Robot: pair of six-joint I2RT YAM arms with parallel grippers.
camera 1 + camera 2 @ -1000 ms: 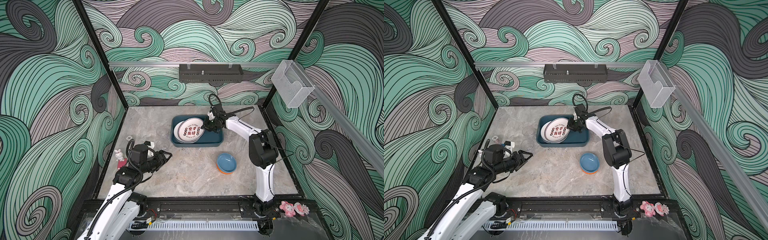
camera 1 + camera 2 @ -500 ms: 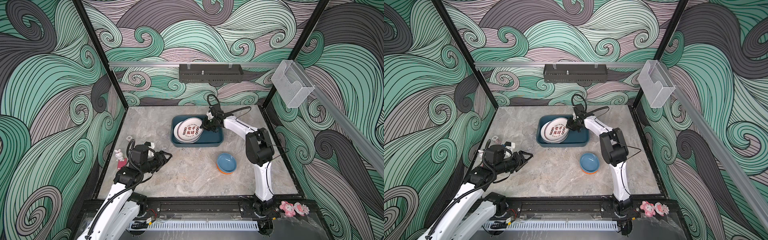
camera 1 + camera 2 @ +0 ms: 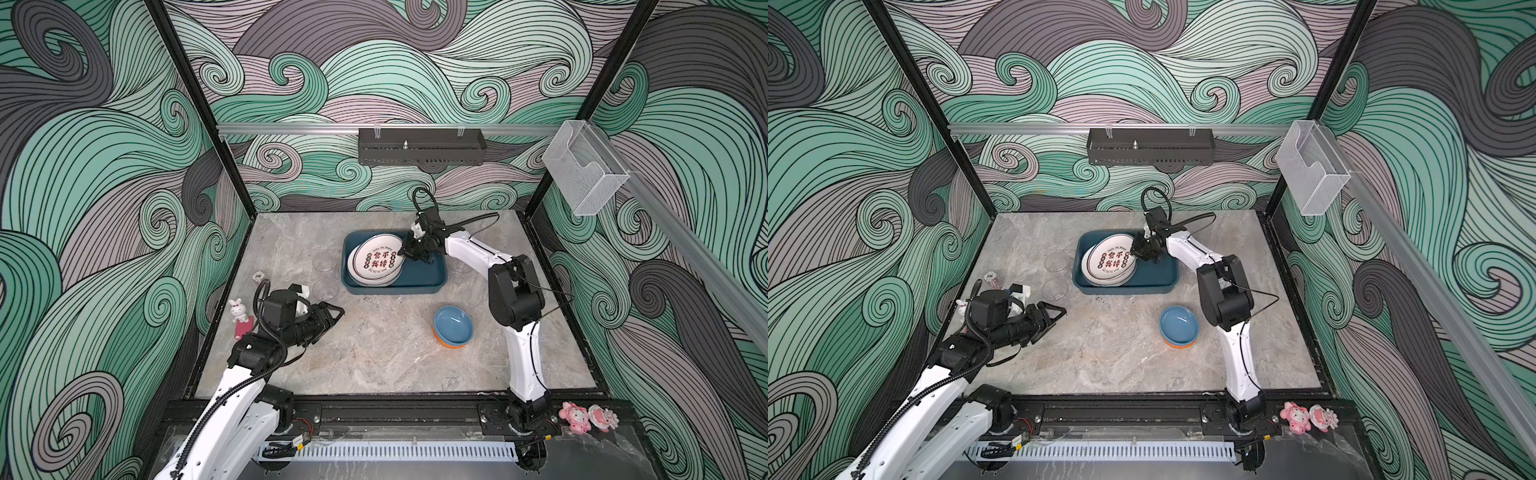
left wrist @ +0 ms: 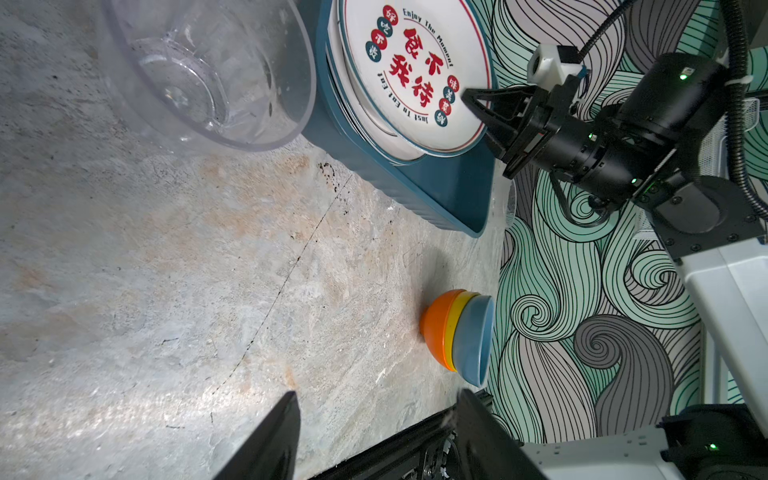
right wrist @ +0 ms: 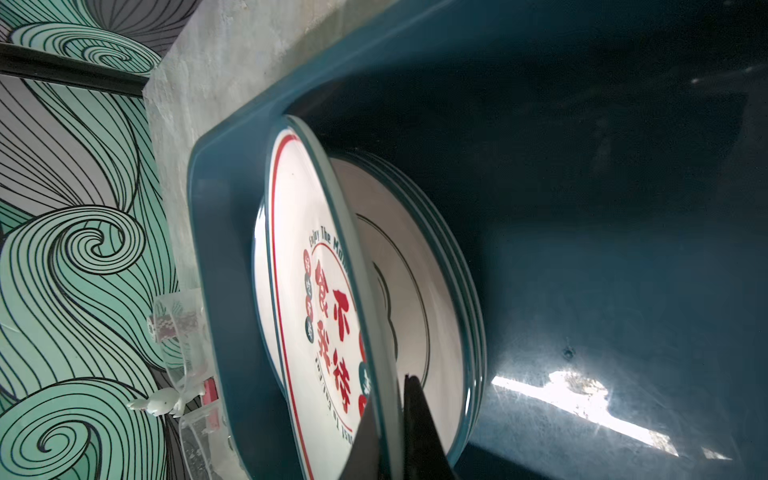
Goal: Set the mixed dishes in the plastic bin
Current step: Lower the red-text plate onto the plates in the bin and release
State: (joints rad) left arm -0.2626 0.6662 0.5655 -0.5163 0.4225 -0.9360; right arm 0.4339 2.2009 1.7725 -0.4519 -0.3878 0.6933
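Note:
The dark teal plastic bin [image 3: 424,272] [image 3: 1158,272] sits mid-table at the back. A stack of white printed plates [image 5: 436,291] lies in its left half. My right gripper [image 3: 402,251] [image 3: 1134,249] [image 5: 388,436] is shut on the rim of the top plate [image 3: 376,259] [image 3: 1111,259] [image 5: 307,257], which tilts above the stack. Stacked bowls [image 3: 453,326] [image 3: 1179,326] [image 4: 457,332], blue on top, stand in front of the bin. Two clear tumblers [image 3: 324,264] [image 3: 1055,289] [image 4: 208,70] stand left of it. My left gripper [image 3: 338,312] [image 3: 1061,312] [image 4: 376,399] hangs open and empty, low at the left.
A white rabbit figurine [image 3: 238,309] stands by the left wall behind my left arm. A black perforated tray [image 3: 422,146] hangs on the back rail and a silver-grey wire-mesh box [image 3: 586,172] on the right rail. A black frame edges the table.
The right arm's elbow has swung slightly to the left while its gripper stays on the plate's rim over the bin. The left arm has not moved.

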